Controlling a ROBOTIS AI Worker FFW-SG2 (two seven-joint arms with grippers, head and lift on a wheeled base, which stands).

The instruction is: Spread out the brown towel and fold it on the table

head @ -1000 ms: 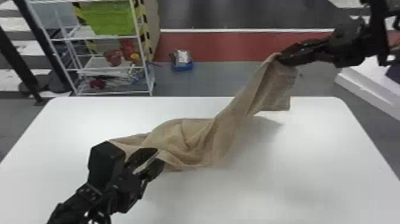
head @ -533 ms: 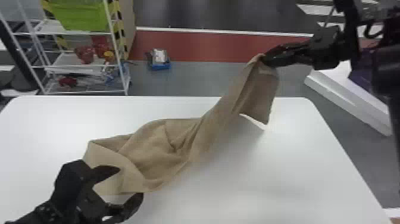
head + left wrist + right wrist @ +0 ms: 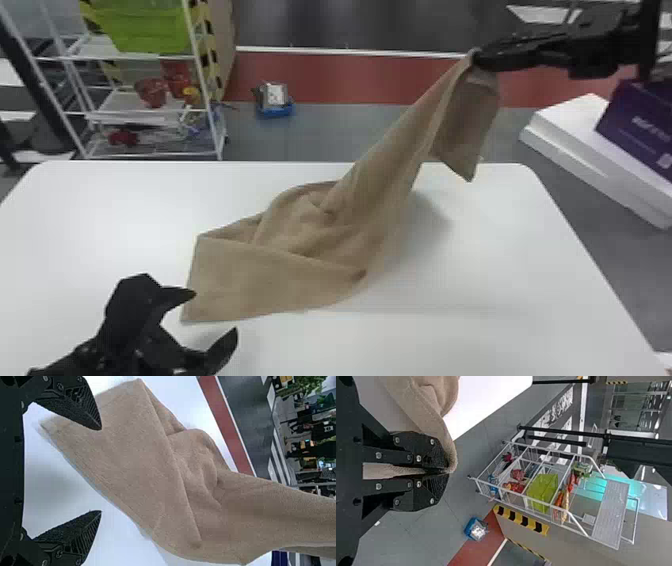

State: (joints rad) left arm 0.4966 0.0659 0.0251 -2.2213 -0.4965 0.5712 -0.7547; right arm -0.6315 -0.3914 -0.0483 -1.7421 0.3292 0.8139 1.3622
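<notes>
Left end effector: released, with fingertips wide apart, near the brown towel's near left corner.
Towel, near part: lies rumpled on the white bench, with one flap folded over.
Towel, far part: rises slantwise to the right, with a loose end hanging by the bench's far edge.
Right end effector: clenched, grasping the towel's raised end.
Beyond the bench: blue container on the floor, white wire rack with a green bin.
</notes>
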